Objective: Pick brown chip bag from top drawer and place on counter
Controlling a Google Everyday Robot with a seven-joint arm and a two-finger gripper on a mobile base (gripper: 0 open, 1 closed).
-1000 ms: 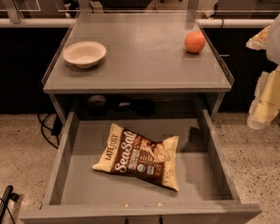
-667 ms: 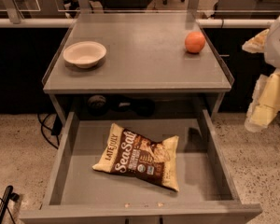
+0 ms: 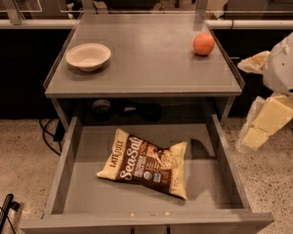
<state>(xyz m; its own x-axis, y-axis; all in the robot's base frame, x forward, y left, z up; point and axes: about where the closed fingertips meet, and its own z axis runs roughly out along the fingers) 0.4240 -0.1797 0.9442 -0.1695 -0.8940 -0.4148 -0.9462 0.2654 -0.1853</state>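
Observation:
The brown chip bag lies flat in the middle of the open top drawer, with "Sea Salt" and "Late July" facing up. The drawer is pulled out fully below the grey counter. My gripper, cream-coloured on a white arm, hangs at the far right. It is outside the drawer's right wall, at about the height of the counter's front edge, and it holds nothing that I can see. It is well apart from the bag.
A white bowl stands on the counter's left side and an orange at its back right. Dark items sit on the shelf behind the drawer. Cables lie on the speckled floor at left.
My gripper has come down and slightly left beside the drawer's right side. The bag, bowl and orange have not moved.

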